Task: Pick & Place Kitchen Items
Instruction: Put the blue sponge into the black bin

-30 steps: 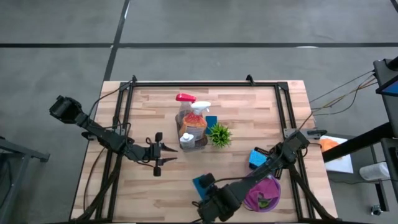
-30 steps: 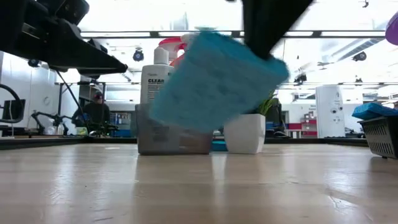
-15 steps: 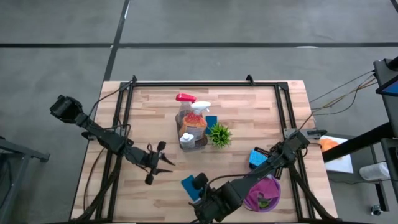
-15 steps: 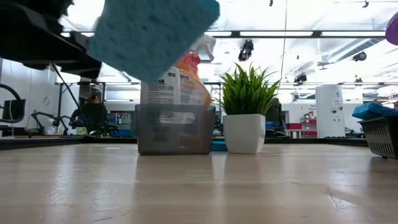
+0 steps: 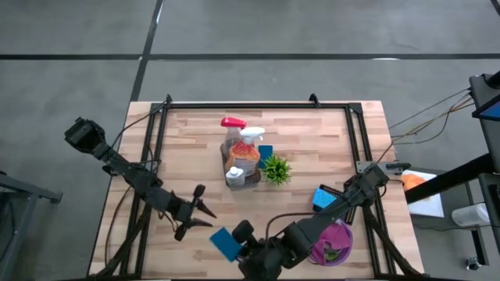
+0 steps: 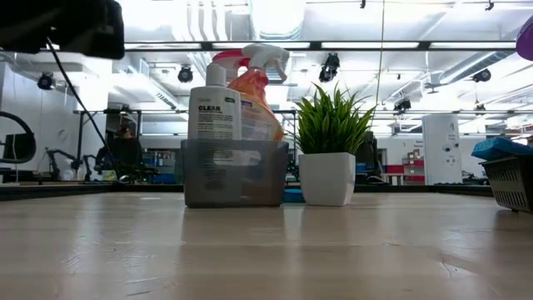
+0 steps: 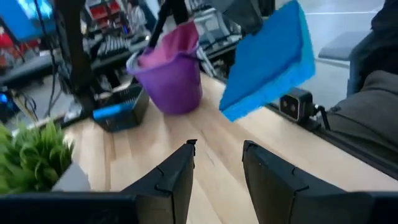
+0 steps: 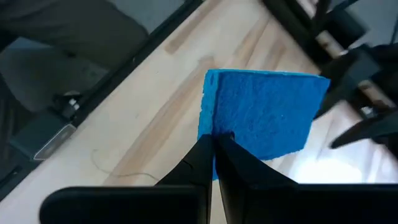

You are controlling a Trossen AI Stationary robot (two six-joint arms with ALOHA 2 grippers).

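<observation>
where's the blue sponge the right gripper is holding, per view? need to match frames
High view: blue sponge near the table's front edge, pinched by the right gripper, with the left gripper beside it.
Low view: not in it.
Left wrist view: sponge held up ahead of the open fingers.
Right wrist view: sponge at the fingertips.
Shared landmark: purple bucket, also in the left wrist view.
</observation>
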